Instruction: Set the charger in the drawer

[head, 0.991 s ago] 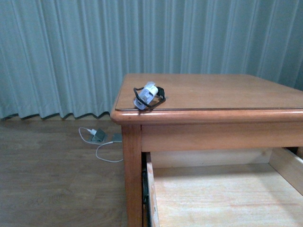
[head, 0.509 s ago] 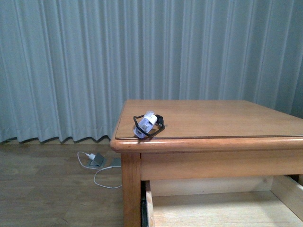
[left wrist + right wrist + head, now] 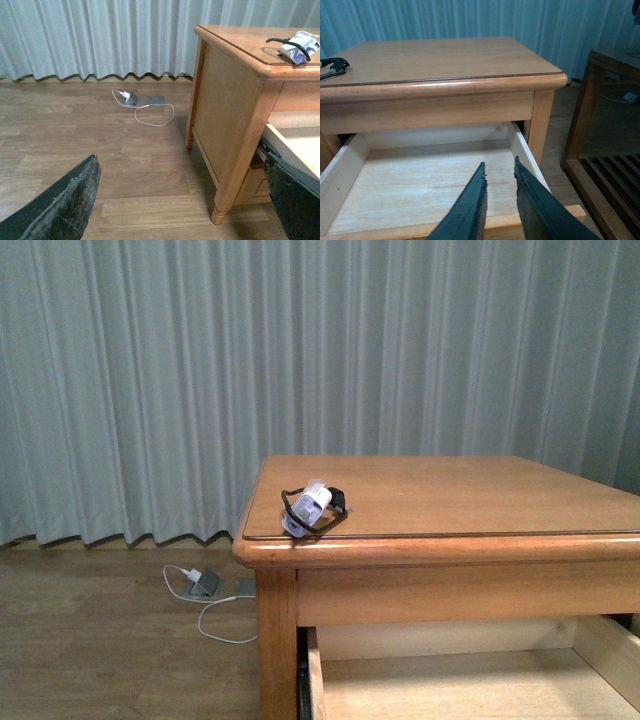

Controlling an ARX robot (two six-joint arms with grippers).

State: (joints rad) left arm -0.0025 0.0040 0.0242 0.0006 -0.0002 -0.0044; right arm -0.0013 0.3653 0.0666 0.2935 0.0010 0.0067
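The charger (image 3: 313,508), a small white block wrapped in black cable, lies on the near left corner of the wooden table. It also shows in the left wrist view (image 3: 297,45), and part of its cable shows in the right wrist view (image 3: 333,65). The drawer (image 3: 314,670) is pulled open under the tabletop, its pale wood interior (image 3: 420,185) empty. My left gripper (image 3: 185,195) is open, low beside the table's left side above the floor. My right gripper (image 3: 499,172) is slightly open and empty, above the drawer's front right part. Neither gripper shows in the front view.
The table (image 3: 450,540) stands before a grey-green curtain (image 3: 200,370). A white charger with thin white cable and a grey device (image 3: 205,585) lies on the wood floor to the left; it shows too in the left wrist view (image 3: 132,97). A dark slatted wooden stand (image 3: 605,145) is at the right.
The front view has tilted upward: the table and charger sit lower in the picture and less of the open drawer shows. The charger has not moved on the table.
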